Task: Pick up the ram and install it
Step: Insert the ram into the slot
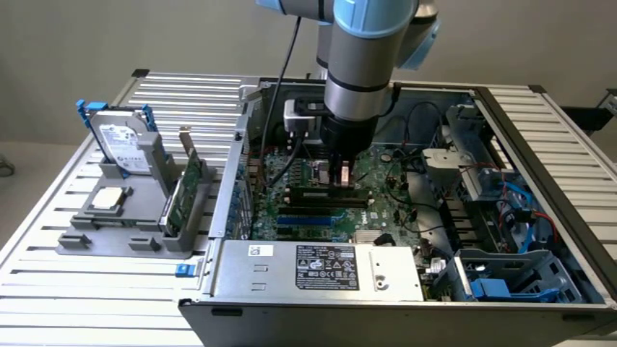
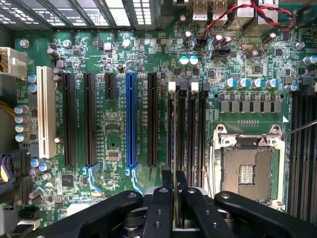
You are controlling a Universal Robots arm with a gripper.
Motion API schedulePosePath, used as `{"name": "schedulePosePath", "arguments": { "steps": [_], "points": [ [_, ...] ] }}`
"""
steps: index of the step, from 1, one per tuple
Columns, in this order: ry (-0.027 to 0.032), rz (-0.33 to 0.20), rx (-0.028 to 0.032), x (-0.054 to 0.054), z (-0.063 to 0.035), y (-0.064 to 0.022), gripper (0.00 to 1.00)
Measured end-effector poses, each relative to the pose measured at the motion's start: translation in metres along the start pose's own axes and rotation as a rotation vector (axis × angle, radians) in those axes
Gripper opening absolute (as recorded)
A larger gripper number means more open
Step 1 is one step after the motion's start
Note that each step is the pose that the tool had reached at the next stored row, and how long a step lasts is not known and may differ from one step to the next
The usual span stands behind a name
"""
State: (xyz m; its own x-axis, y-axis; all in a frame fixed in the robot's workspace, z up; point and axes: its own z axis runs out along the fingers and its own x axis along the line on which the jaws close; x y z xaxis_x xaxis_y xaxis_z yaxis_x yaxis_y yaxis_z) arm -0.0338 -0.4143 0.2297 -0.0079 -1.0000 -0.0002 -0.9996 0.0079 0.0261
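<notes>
The gripper [image 2: 175, 174] pinches the ram [image 2: 176, 206] edge-on between nearly closed fingers. It sits low over the motherboard [image 2: 115, 134] inside the open case, just above the bank of memory slots [image 2: 186, 129] beside the CPU socket [image 2: 246, 166]. The likely risk is misalignment: a skewed strip, or one landing between neighbouring slots, could bend or scrape the board, and a weak pinch could let it tilt. I count one ram, four slots in this bank, one blue slot [image 2: 131, 119], one white slot [image 2: 44, 111], and one hard drive [image 1: 123, 141] and one expansion card [image 1: 188, 191] at the exterior view's left.
</notes>
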Motion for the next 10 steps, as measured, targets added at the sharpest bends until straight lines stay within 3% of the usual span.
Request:
{"name": "schedulePosePath", "arguments": {
  "steps": [10],
  "points": [
    [0.0018, -0.002, -0.0001, 0.0000, 0.0034, -0.0001, 0.13]
  ]
}}
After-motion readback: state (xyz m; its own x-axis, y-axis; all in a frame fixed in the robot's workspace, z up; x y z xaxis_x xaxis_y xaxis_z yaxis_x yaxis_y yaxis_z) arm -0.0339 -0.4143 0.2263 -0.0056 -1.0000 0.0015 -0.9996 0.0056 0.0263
